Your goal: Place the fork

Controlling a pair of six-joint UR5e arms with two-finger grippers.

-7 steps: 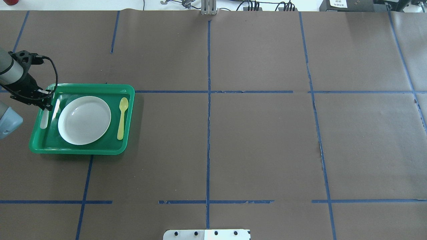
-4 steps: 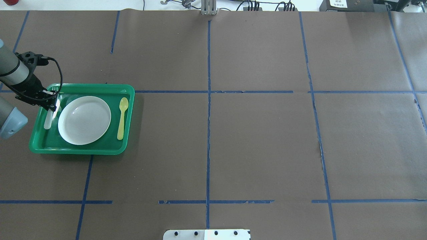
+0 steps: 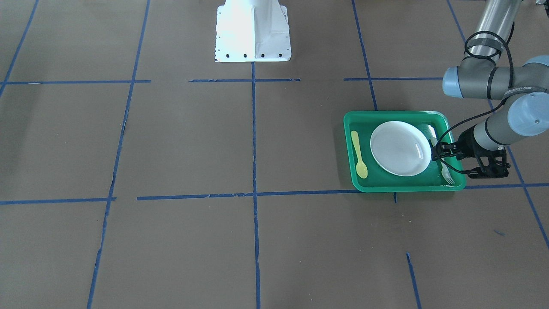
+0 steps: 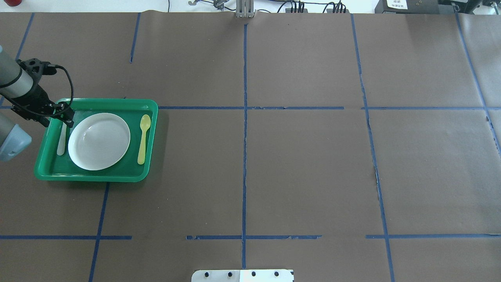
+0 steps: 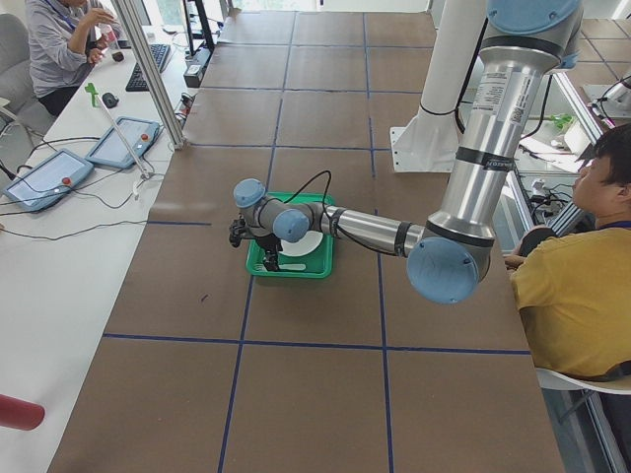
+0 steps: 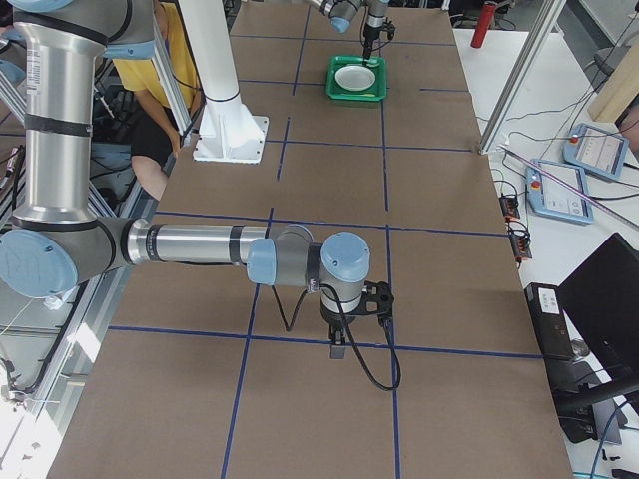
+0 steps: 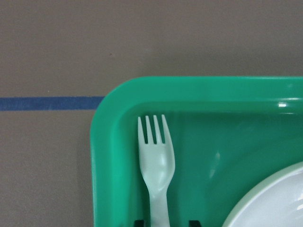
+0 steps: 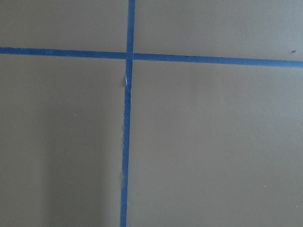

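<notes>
The left gripper [image 7: 165, 223] hung low over the far left corner of the green rectangular plastic tray [image 7: 109, 156]. Its two dark fingertips [image 7: 138, 222] stood well apart on either side of the handle of the slim, pale, translucent plastic fork [image 7: 156, 161], with a strip of green showing between each tip and the handle, so it gripped nothing. The fork lay flat on the tray floor, just beside the round white plate [image 4: 99, 141] on the plate's left, its tines pointing away from the robot toward the tray's corner.

The right gripper [image 6: 339, 344] hovered over the brown paper-covered table [image 4: 313, 156], well apart from the tray. How far it was open I could not tell. Its wrist camera saw only paper and crossing strips of blue tape [image 8: 125, 142].

Counted: one fork, one plate, one yellow plastic spoon [image 4: 143, 137] on the plate's right, all in one tray.
</notes>
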